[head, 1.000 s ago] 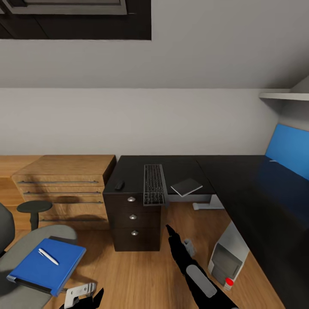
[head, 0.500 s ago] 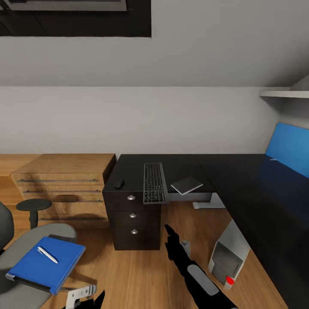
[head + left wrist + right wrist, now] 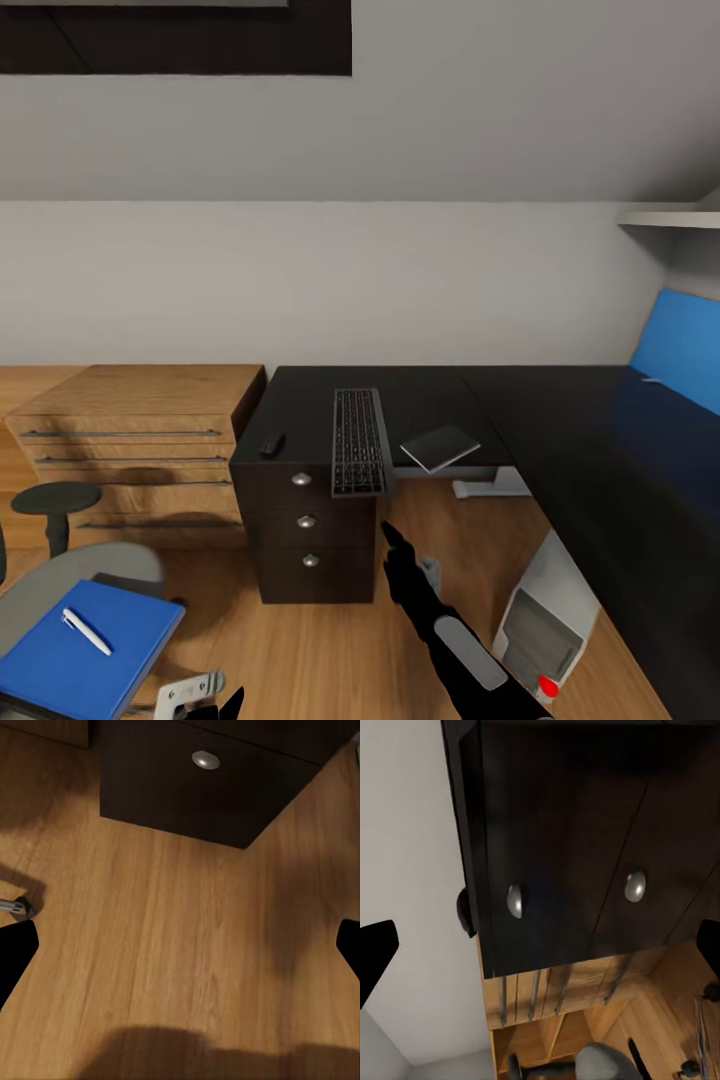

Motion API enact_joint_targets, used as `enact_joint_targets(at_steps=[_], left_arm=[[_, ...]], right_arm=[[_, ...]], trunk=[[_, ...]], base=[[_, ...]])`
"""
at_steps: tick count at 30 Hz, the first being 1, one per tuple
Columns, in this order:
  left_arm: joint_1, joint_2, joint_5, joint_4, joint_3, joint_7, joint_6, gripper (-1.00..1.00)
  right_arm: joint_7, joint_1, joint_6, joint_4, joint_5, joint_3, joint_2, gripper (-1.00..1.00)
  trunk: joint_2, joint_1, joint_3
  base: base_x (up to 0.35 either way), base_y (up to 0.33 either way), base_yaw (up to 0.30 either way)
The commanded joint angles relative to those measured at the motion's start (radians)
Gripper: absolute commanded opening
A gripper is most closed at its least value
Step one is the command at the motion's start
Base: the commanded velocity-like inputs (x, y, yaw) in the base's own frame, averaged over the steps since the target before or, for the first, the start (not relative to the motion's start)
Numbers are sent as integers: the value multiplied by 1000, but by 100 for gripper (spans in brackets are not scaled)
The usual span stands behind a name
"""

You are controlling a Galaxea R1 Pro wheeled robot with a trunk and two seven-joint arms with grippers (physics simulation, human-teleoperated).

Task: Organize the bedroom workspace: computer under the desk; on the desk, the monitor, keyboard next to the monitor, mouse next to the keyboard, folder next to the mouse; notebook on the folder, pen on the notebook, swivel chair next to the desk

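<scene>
On the black desk (image 3: 540,400) lie a dark keyboard (image 3: 358,455), a small black mouse (image 3: 271,443) to its left and a grey notebook (image 3: 439,446) to its right, overhanging the edge. The blue folder (image 3: 85,660) rests on the grey swivel chair (image 3: 60,590) at lower left, with a white pen (image 3: 87,632) on it. The computer tower (image 3: 545,625) stands on the floor under the desk. My right gripper (image 3: 392,537) (image 3: 540,949) is open, facing the desk's drawers. My left gripper (image 3: 225,700) (image 3: 180,945) is open over bare floor. A blue panel (image 3: 682,350) stands at the desk's right.
A dark drawer unit (image 3: 305,520) carries the desk's left end. Beside it stands a wooden dresser (image 3: 130,440) with the swivel chair's dark armrest (image 3: 55,500) in front. A white shelf (image 3: 665,215) hangs at upper right. Wooden floor (image 3: 300,650) lies between chair and desk.
The whole picture has shifted, so the camera has moved: chair and folder slid toward the lower left corner, the desk sits slightly lower. Both grippers keep their pose, both open.
</scene>
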State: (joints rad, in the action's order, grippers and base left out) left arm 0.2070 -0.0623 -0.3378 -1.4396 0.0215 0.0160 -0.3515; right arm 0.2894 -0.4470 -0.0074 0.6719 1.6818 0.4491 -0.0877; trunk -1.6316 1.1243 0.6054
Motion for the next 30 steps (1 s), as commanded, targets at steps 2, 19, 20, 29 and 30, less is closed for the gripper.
enact_joint_targets(at_steps=[2, 19, 20, 29, 30], left_arm=[[0, -1, -7, -1, 1, 2, -4, 100], [0, 0, -7, 1, 23, 3, -4, 100], [0, -1, -7, 2, 26, 4, -5, 100], [0, -1, -7, 13, 44, 7, -6, 100], [0, -1, -7, 13, 44, 7, -6, 100]], right_arm=[[4, -1, -1, -1, 9, 3, 0, 100], [7, -1, 0, -1, 5, 3, 0, 100], [7, -1, 0, -1, 3, 3, 0, 100], [7, -1, 0, 0, -3, 4, 0, 100], [7, -1, 0, 0, -3, 4, 0, 100]], trunk=[[0, 0, 1], [0, 0, 1], [0, 0, 1], [42, -23, -18], [42, -23, -18]], base=[[212, 0, 0], [131, 38, 0], [110, 50, 0], [19, 9, 0], [2, 1, 0]])
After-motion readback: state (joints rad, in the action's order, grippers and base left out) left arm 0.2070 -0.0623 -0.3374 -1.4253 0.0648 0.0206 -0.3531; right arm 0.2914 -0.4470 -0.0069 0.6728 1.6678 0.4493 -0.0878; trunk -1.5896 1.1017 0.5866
